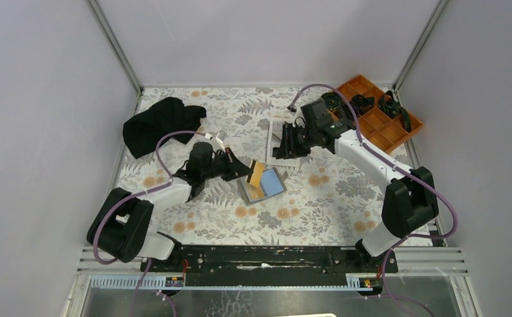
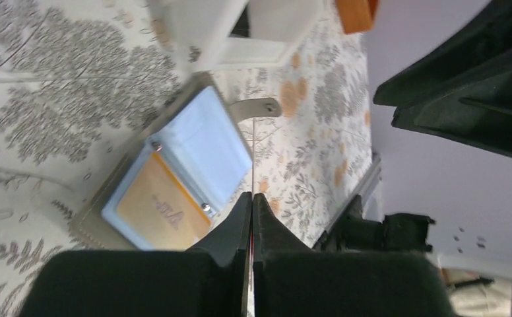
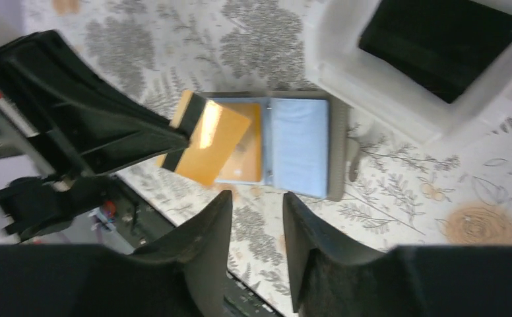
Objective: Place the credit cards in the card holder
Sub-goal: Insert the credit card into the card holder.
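Pinching an orange-gold credit card [image 3: 204,135], jaws pressed on its edge: left gripper [image 2: 252,198]; over the open card holder [image 3: 299,145] on the table [image 1: 319,198] | right gripper [image 3: 256,205]: spread, empty; near white tray [image 3: 379,99] holding black cards [image 3: 438,39]

Floral table [image 1: 319,205] bears black cloth [image 1: 161,124]; open card holder [image 1: 274,184]; white tray [image 1: 274,129]; orange tray [image 1: 386,132]

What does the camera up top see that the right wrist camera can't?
Only the top camera shows the black cloth and the orange tray. Both cameras show the black cards lying in the white tray. Both show the open card holder and the orange card pinched in the left gripper, over the holder.
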Tool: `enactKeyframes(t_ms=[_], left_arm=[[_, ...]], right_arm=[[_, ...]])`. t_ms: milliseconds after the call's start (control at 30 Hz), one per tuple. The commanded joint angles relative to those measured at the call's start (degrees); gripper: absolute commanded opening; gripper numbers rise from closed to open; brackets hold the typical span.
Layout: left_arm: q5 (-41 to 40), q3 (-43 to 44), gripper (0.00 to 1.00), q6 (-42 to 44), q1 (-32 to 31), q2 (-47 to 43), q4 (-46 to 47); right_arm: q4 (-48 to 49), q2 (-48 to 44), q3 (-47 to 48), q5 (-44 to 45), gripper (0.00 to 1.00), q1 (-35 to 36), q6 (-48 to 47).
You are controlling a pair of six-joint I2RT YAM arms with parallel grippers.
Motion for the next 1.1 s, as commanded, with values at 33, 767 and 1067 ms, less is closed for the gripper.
enactKeyframes(t_ms=[33, 767, 1067], left_arm=[[-19.3, -4.2, 0.00, -4.9, -4.6, -5.4, -3.0], [-59.2, -5.3, 0.00, -24.0, -30.6, -9.3, -9.1], [-68.1, -5.8, 0.00, -28.7, -35.1, -9.1, -12.8]], right_arm=[[2.8, -2.6, -4.6, 15.3, 0.31, 3.9, 0.4], [9.2, 7.0, -9.9, 29.3, 0.00, 8.1, -1.1], [10.1, 9.9, -9.1, 28.9, 0.00, 8.5, -1.1]])
